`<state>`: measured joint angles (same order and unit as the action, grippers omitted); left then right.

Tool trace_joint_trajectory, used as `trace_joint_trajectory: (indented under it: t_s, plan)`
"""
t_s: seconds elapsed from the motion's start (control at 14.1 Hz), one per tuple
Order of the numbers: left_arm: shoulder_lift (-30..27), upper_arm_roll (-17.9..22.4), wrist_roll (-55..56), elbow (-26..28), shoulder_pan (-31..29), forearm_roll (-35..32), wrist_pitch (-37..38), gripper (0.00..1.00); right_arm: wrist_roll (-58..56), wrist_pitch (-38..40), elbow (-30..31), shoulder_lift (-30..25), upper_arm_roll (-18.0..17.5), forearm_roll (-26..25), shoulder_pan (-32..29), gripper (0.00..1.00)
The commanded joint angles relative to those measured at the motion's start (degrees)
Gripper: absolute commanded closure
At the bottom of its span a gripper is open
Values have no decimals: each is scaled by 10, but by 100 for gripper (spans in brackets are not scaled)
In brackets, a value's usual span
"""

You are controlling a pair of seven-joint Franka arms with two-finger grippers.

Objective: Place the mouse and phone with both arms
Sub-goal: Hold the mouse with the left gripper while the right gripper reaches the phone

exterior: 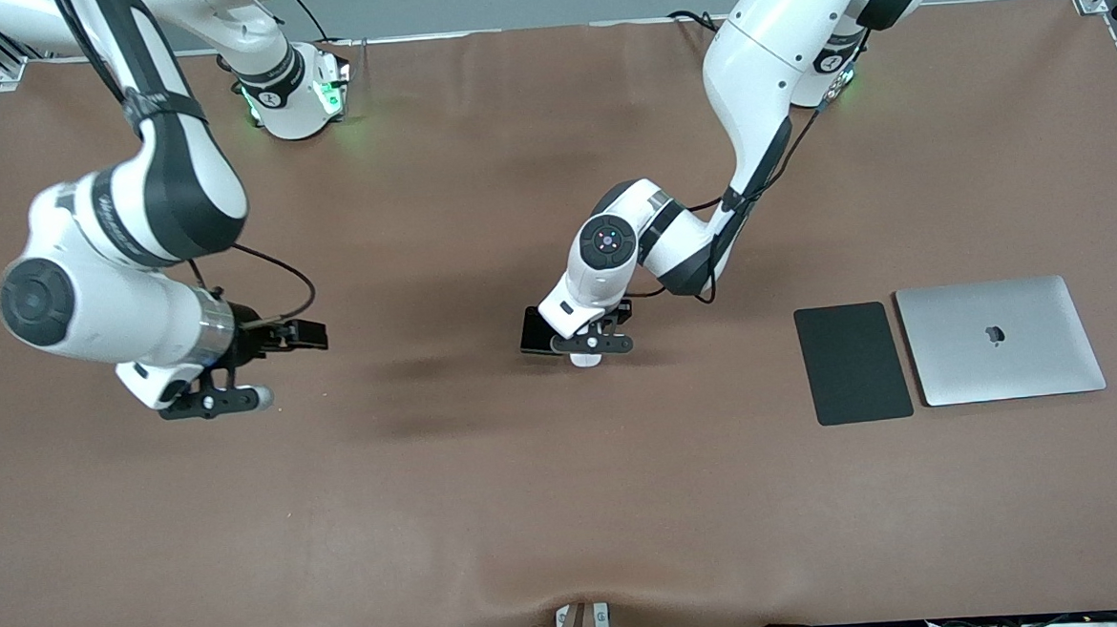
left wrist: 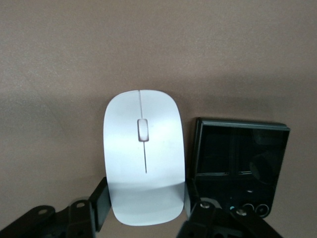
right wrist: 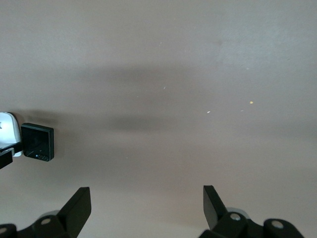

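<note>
The white mouse (left wrist: 143, 158) lies on the brown table near its middle. My left gripper (left wrist: 146, 198) is down over the mouse's rear end, with one finger against each side, shut on it. In the front view only a sliver of the mouse (exterior: 588, 359) shows under the left gripper (exterior: 594, 348). The black phone (left wrist: 237, 158) lies flat right beside the mouse, toward the right arm's end (exterior: 535, 332). My right gripper (exterior: 217, 403) hangs open and empty over bare table at the right arm's end (right wrist: 146, 196). Its wrist view shows the phone (right wrist: 37, 142) far off.
A dark grey mat (exterior: 853, 363) and a closed silver laptop (exterior: 1000, 340) lie side by side toward the left arm's end of the table. The brown table cover (exterior: 568, 504) reaches to the front edge.
</note>
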<state>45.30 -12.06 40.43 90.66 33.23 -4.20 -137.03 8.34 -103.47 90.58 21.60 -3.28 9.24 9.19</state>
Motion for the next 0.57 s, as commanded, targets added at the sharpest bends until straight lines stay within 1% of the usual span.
trace_joint_trajectory:
  t_s: [0.0, 0.07, 0.21, 0.28, 0.5]
  plan:
    - [14, 15, 22, -11, 8, -23, -2, 48, 41, -11, -9, 23, 3, 10, 22, 0]
    - [11, 17, 22, -11, 6, -31, 1, 56, 48, -23, -9, 29, 3, 10, 28, 0]
    - [6, 19, 22, -12, 5, -33, 6, 65, 65, -56, -9, 43, 3, 10, 43, 0]
    - [1, 19, 21, -12, 3, -33, 10, 67, 65, -76, -6, 53, 3, 9, 50, 0]
    - [-22, 19, 19, -17, -4, -34, 51, 66, 66, -153, 30, 74, 3, 9, 72, 0]
